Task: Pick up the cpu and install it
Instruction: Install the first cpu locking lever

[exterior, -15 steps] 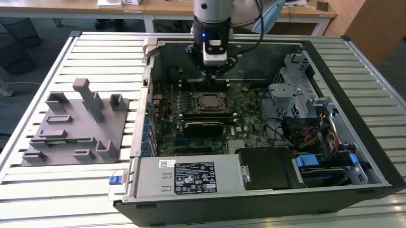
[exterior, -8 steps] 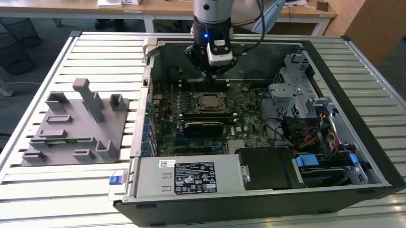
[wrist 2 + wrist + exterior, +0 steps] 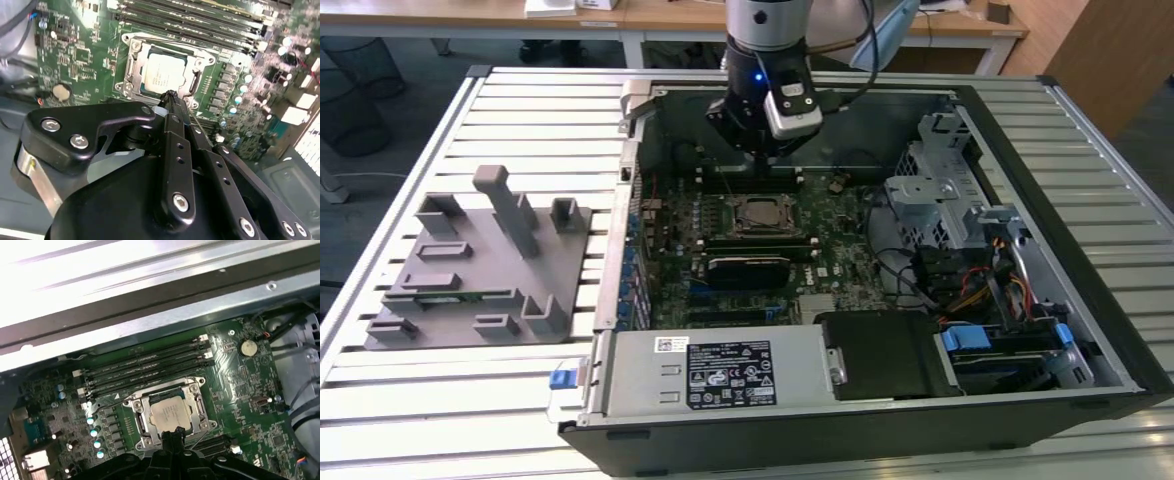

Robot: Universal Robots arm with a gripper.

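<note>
The cpu (image 3: 755, 214), a square chip with a silvery top plate, lies flat inside the metal-framed socket (image 3: 199, 410) on the green motherboard (image 3: 841, 250) in the open computer case. Both wrist views show it too: cpu (image 3: 162, 74) and cpu (image 3: 171, 414). My gripper (image 3: 761, 152) hangs above the board, a little behind the socket in the exterior view. Its black fingers (image 3: 172, 130) meet at the tips with nothing between them, and the gripper (image 3: 169, 95) is apart from the chip. The same tips of the gripper (image 3: 173, 432) point toward the socket's edge.
Memory slots (image 3: 150, 365) run beside the socket. A drive cage (image 3: 941, 190) and cables (image 3: 974, 285) fill the case's right side in the exterior view, and a power supply (image 3: 720, 372) lies at the front. A grey fixture tray (image 3: 467, 270) stands outside on the slatted table.
</note>
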